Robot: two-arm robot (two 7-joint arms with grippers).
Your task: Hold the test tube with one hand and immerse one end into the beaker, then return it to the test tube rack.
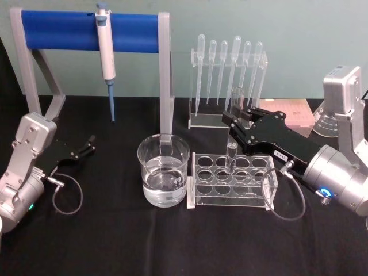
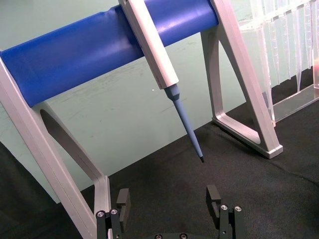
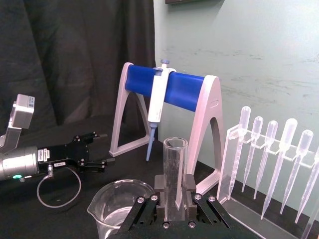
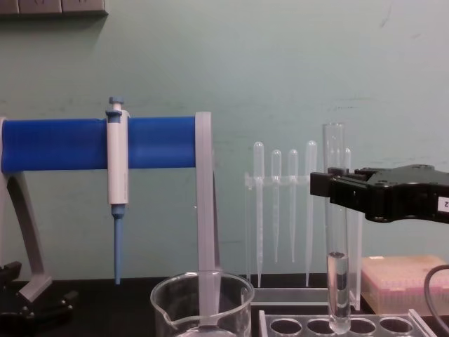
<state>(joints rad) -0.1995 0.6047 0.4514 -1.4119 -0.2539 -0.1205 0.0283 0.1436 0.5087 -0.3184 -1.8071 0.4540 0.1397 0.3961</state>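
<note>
My right gripper (image 1: pixel 234 122) is shut on the test tube (image 1: pixel 232 150), gripping it a little above its middle and holding it upright. The tube (image 4: pixel 336 239) has some clear liquid in its lower part. Its rounded bottom sits level with a back hole of the clear rack (image 1: pixel 230 183). The right wrist view shows the tube (image 3: pixel 175 169) clamped between the black fingers (image 3: pixel 160 191). The beaker (image 1: pixel 147 168), part full of clear liquid, stands on the table just left of the rack, apart from the tube. My left gripper (image 1: pixel 87 146) is parked at the far left, open (image 2: pixel 168 201) and holding nothing.
A blue-and-white pipettor (image 1: pixel 106 52) hangs from a blue bar on a grey stand (image 1: pixel 166 75) behind the beaker. Plastic pipettes (image 1: pixel 229 63) hang in a clear holder behind the rack. A pink box (image 1: pixel 293 112) and a flask (image 1: pixel 325 123) sit at the back right.
</note>
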